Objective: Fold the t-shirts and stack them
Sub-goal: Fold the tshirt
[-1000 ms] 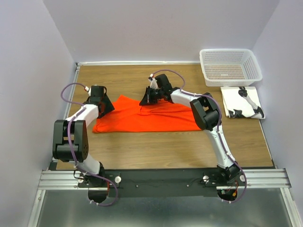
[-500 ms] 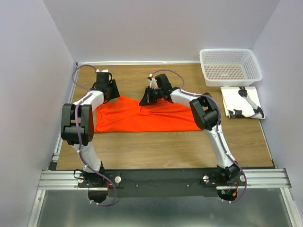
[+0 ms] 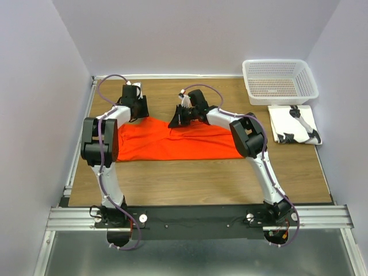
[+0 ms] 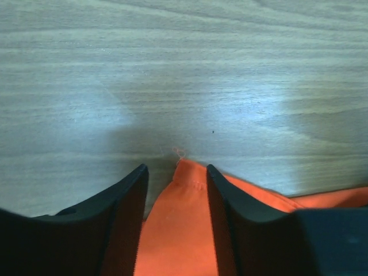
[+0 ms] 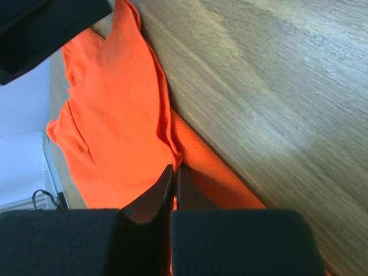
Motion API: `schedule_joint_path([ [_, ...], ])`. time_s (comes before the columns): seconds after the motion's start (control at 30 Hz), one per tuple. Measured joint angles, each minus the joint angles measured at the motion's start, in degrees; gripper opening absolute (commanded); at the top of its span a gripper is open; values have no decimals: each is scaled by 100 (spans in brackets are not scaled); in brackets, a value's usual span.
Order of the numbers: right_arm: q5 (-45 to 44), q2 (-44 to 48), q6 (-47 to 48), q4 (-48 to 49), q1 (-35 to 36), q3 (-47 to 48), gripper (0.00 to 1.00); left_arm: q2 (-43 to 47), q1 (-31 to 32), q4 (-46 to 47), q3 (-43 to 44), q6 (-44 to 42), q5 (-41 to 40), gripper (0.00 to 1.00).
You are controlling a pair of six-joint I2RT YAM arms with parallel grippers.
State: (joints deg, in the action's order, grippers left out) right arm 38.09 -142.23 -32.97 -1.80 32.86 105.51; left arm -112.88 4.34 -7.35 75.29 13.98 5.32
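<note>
One orange-red t-shirt (image 3: 172, 141) lies spread across the middle of the wooden table. My left gripper (image 3: 137, 109) is at the shirt's far left corner. In the left wrist view it (image 4: 175, 172) is open, with a hemmed corner of the t-shirt (image 4: 184, 224) lying between the fingers. My right gripper (image 3: 177, 122) is at the shirt's far edge near the middle. In the right wrist view it (image 5: 175, 171) is shut on a pinched ridge of the t-shirt (image 5: 121, 115).
A white mesh basket (image 3: 280, 80) stands at the far right corner. In front of it lies a folded white t-shirt (image 3: 293, 123) with a black print. Bare wood (image 3: 201, 178) lies in front of the shirt.
My left arm has swung from the shirt's left side up to its far left corner. My right gripper has stayed on the shirt's far edge.
</note>
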Motion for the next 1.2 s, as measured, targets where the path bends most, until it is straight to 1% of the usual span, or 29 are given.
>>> schedule_joint_path([
  [0.07,9,-17,0,7,2,24,7,-111,-4,2,50,-37,35,48],
  [0.1,15,-26,0,11,2,31,7,-201,-4,-2,83,-57,57,45],
  [0.13,22,-28,0,17,0,31,7,-260,-9,-2,101,-70,72,43],
  [0.27,26,-31,0,26,2,31,7,-328,-9,37,144,-114,129,42],
  [0.4,39,-39,-2,44,0,31,7,-387,-9,37,199,-138,173,34],
  [0.43,39,-39,-2,44,0,31,7,-407,-9,37,219,-153,184,30],
  [0.47,39,-39,0,44,0,31,7,-417,-9,39,229,-160,192,30],
  [0.6,39,-39,-2,46,0,31,7,-424,-9,31,229,-190,247,10],
  [0.63,39,-39,-2,46,0,31,7,-424,-9,24,229,-203,256,8],
  [0.67,37,-39,0,46,0,31,7,-424,-9,9,229,-210,275,0],
  [1.0,33,-37,24,44,2,44,7,-337,-15,-90,271,-269,286,0],
  [1.2,-44,-2,179,20,2,42,8,212,-15,-170,251,-280,275,0],
])
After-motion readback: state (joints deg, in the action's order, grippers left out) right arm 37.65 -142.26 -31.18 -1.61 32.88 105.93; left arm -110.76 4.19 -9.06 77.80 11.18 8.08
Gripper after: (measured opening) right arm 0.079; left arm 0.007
